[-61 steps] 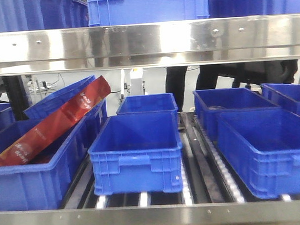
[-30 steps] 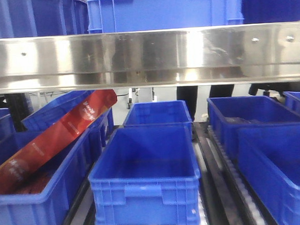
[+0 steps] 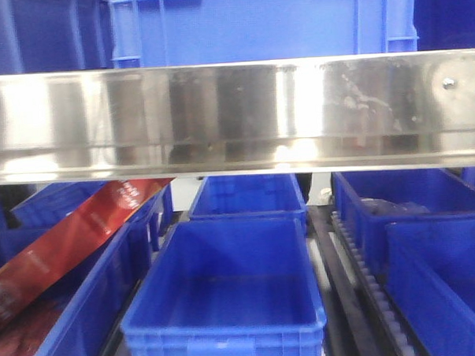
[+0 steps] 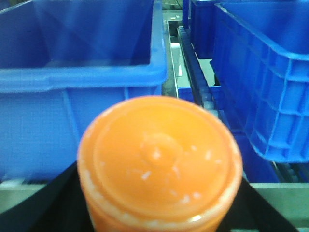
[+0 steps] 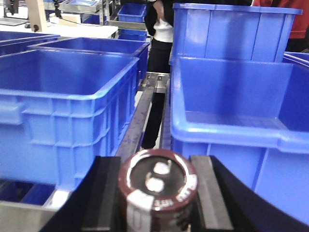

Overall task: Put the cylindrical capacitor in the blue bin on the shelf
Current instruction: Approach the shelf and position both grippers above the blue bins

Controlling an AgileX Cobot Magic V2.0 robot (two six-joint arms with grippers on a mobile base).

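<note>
The capacitor [image 5: 157, 186] is in my right gripper [image 5: 157, 193], pinched from both sides by the black fingers [image 5: 104, 193]. Its terminal end faces the wrist camera, so I judge its long axis runs up through the hand, not across the pads. It lies nowhere for me to reach; it only needs carrying and letting go.

Out from the right hand there are two candidates. One blue bin [image 5: 231, 121] sits just ahead and to the right, its near rim close in front of the fingertips. Another bin [image 5: 67, 96] stands ahead and to the left, a little farther off. A dark roller track [image 5: 145, 116] runs straight ahead between them, and that gap is where a careless release would lose the part. Both near rims sit above the capacitor's top in this view, so I expect to lift before pushing forward over a wall.

The left gripper [image 4: 159, 212] is busy: black fingers flank an orange lid [image 4: 159, 164] that fills its camera, and it looks clamped on it. So the right arm does the job.

From the front camera, the shelf [image 3: 235, 115] shows a broad steel rail across the top. The working slot is between that rail and the rims below, open but low. The middle bin [image 3: 227, 304] looks empty; the one beside it holds a red packet [image 3: 75, 240].
</note>
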